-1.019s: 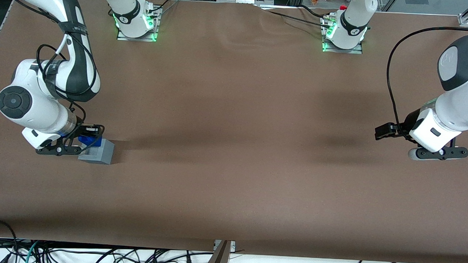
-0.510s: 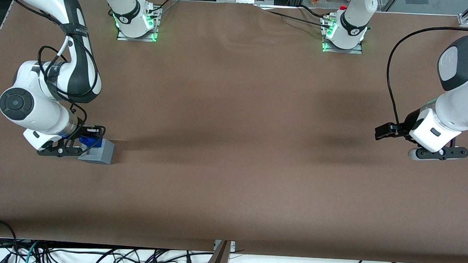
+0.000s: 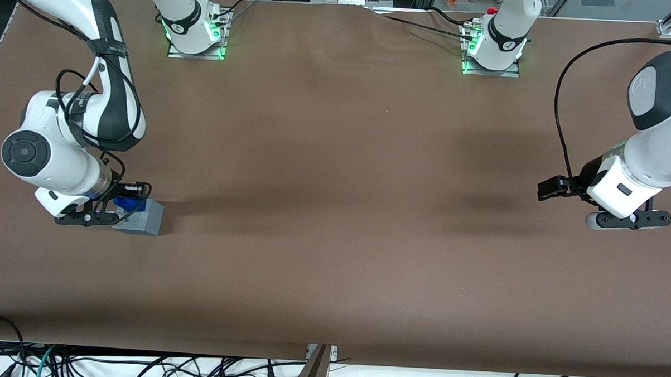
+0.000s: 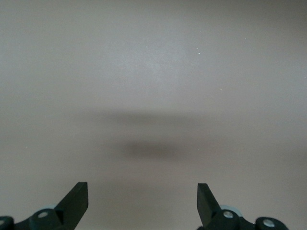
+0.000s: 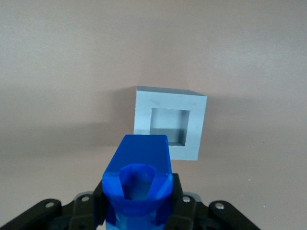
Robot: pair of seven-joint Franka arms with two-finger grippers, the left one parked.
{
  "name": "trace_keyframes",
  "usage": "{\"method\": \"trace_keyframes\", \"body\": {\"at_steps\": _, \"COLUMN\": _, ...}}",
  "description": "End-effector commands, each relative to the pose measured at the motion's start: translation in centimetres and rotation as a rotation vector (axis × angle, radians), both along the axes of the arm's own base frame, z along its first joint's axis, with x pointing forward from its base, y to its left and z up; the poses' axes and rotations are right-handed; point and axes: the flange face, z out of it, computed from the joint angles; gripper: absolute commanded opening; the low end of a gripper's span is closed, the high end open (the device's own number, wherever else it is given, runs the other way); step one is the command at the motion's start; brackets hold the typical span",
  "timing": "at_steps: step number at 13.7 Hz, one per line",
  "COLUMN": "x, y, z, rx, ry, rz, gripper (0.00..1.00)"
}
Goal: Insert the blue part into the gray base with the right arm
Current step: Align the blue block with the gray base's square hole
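Holding the blue part point(image 5: 137, 184) tight between its 2 fingers, the gripper point(image 3: 124, 200) on the right arm point(image 3: 63, 145) hangs well above the gray base point(image 3: 142, 218) at the working arm's end of the table point(image 3: 334, 211). So the pickup is done, and the insertion itself is not. From the wrist camera the square recess in the base's top stands open and unfilled, with the part's lower end just beside its rim rather than over the middle. My read: a small shift to center it, then a straight descent and release. Moving along the brown table toward the parked arm's end, nothing else lies on it apart from soft shadows. Nothing blocks the recess; the only risk I see is the part catching on the rim.
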Motion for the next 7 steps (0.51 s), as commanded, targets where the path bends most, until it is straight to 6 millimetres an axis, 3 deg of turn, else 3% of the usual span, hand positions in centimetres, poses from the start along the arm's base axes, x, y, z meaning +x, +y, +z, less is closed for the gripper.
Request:
{"method": "trace_keyframes", "body": {"at_steps": 1, "x": 0.9, "y": -1.6, "z": 0.1, "rx": 0.013, "ry": 0.0, "rz": 0.017, "gripper": 0.18}}
{"method": "trace_keyframes", "body": {"at_steps": 7, "x": 1.8, "y": -2.1, "z": -2.0, "rx": 0.023, "ry": -0.017, "rz": 0.013, "gripper": 0.17}}
